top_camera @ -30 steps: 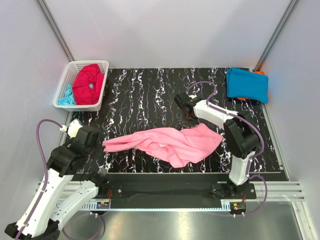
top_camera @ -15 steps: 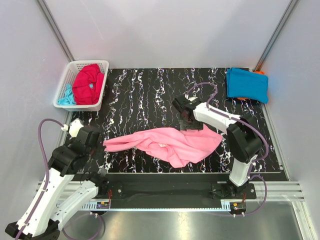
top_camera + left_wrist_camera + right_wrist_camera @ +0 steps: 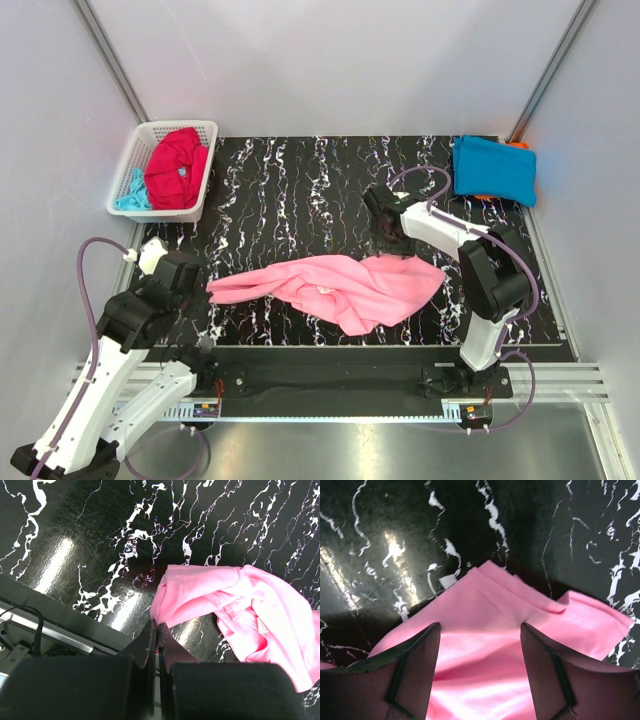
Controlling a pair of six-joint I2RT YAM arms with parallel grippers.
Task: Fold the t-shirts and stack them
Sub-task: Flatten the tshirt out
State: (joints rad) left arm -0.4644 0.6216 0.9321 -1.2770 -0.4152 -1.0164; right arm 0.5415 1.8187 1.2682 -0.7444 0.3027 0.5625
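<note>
A light pink t-shirt (image 3: 340,285) lies crumpled and stretched across the near middle of the black marbled table (image 3: 290,190). My left gripper (image 3: 157,625) is shut on the shirt's left corner (image 3: 167,597), well above the table near its front edge. Over the far right edge of the pink shirt (image 3: 485,605) hangs my right gripper (image 3: 480,626), open, the cloth lying loose between its fingers. A folded bright blue t-shirt (image 3: 494,168) rests on an orange one (image 3: 483,196) at the back right corner.
A white lattice basket (image 3: 150,133) stands at the back left, holding a crimson red t-shirt (image 3: 176,168) and a pale aqua one (image 3: 130,192). The table's metal front rail (image 3: 45,630) runs just under my left gripper.
My right gripper has opened and let go of the pink shirt's far right edge, then shifted a little to the right. The left gripper has stayed shut in place.
</note>
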